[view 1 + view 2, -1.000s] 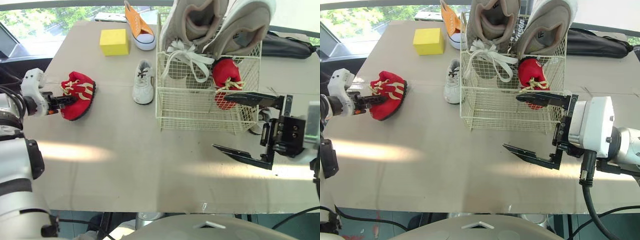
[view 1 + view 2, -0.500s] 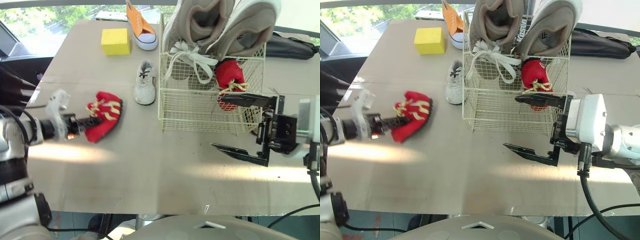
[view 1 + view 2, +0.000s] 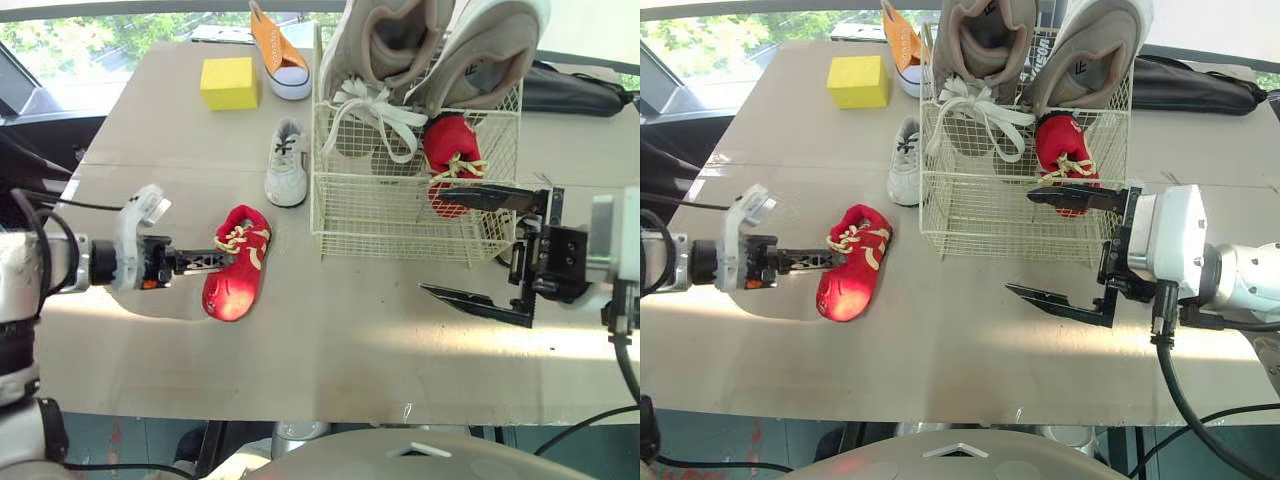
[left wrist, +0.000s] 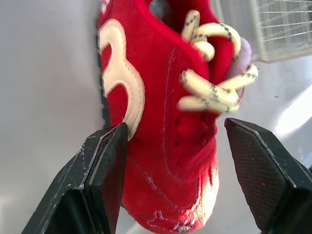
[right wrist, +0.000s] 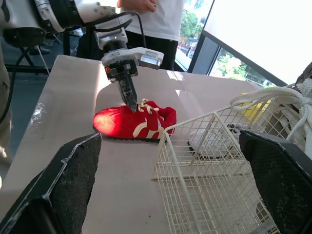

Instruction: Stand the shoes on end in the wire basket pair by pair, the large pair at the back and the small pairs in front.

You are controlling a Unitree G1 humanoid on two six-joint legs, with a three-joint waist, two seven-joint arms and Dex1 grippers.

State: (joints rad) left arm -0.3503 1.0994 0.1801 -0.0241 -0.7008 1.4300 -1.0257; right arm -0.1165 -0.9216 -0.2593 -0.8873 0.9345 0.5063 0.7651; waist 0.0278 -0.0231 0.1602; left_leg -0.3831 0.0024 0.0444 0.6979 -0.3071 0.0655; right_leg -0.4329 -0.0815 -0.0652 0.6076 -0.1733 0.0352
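Cream wire basket point(image 3: 980, 215) sits mid-table with 2 big grey shoes point(image 3: 985, 45) on end at the back and 1 small red shoe point(image 3: 1065, 160) upright in front of them. A matching loose red shoe point(image 3: 845, 285) lies on the tan table point(image 3: 940, 350), left gripper point(image 3: 830, 258) at its laces. Right gripper point(image 3: 1018, 242) hangs by the basket's front, spread wide.

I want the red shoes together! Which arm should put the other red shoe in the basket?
Left. The left gripper already has the loose red shoe between its fingers; the right gripper hangs open and empty by the wire basket.
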